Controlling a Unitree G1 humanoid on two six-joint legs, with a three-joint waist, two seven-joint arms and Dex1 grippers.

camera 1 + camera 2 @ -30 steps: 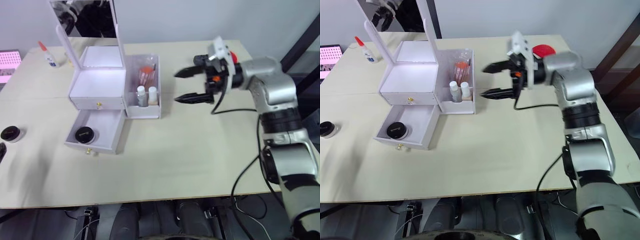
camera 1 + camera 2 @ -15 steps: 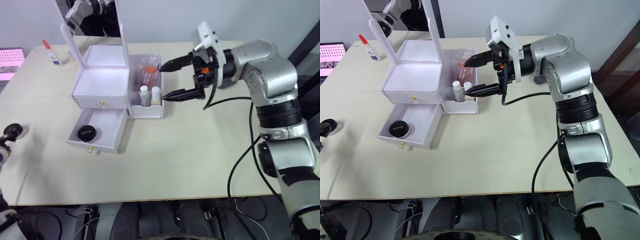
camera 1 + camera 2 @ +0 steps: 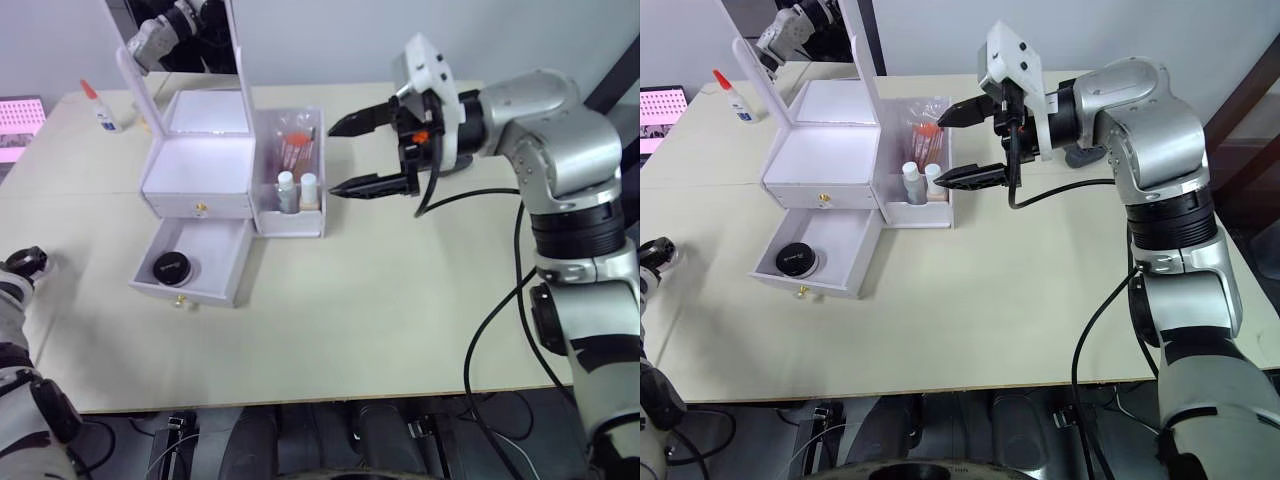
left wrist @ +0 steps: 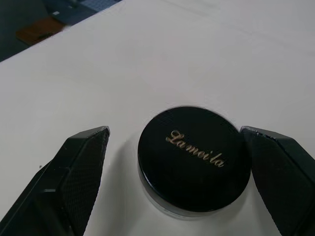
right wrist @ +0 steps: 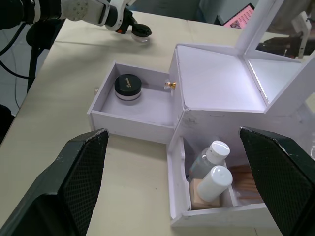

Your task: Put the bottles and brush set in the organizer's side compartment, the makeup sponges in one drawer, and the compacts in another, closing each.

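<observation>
Nearest, at the table's (image 3: 350,330) left edge, the left gripper (image 4: 177,172) reaches low over the surface with its fingers spread wide either side of a black-lidded compact (image 4: 193,158), one finger (image 4: 275,172) just beside the lid and the other apart from it; nothing is gripped. Further in, the white organizer (image 3: 200,165) stands with its lower drawer (image 3: 195,262) pulled out and a second compact (image 3: 169,268) lying in it. Its side compartment (image 3: 290,215) holds two white-capped bottles (image 3: 297,190) and the brush set (image 3: 294,147). Beyond, the right arm stretches across from the right, elbow bent, its gripper (image 3: 350,155) hovering empty with fingers wide apart, just beside that compartment.
</observation>
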